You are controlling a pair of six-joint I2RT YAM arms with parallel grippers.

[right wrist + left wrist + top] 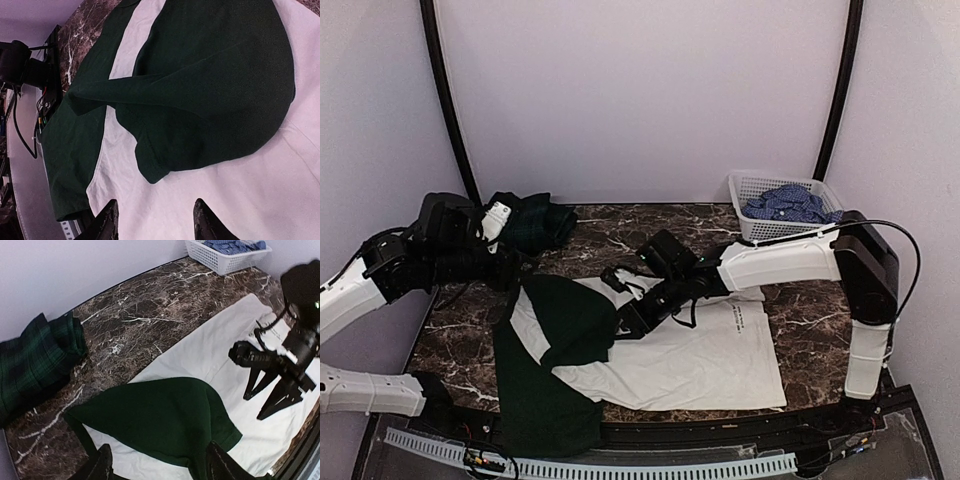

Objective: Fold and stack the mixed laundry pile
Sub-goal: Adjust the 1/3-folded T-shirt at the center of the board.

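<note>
Mostly flat, the white garment (700, 360) has one green sleeve (575, 318) folded over; left and right jaws spread.

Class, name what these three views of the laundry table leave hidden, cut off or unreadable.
Print on the white garment: too small to read, top view.
Blue checked shirt: lower part hidden by the basket wall, top view; cut by the top edge, left wrist view.
Plaid garment: partly behind the left arm, top view; cut by the left edge, left wrist view.
</note>
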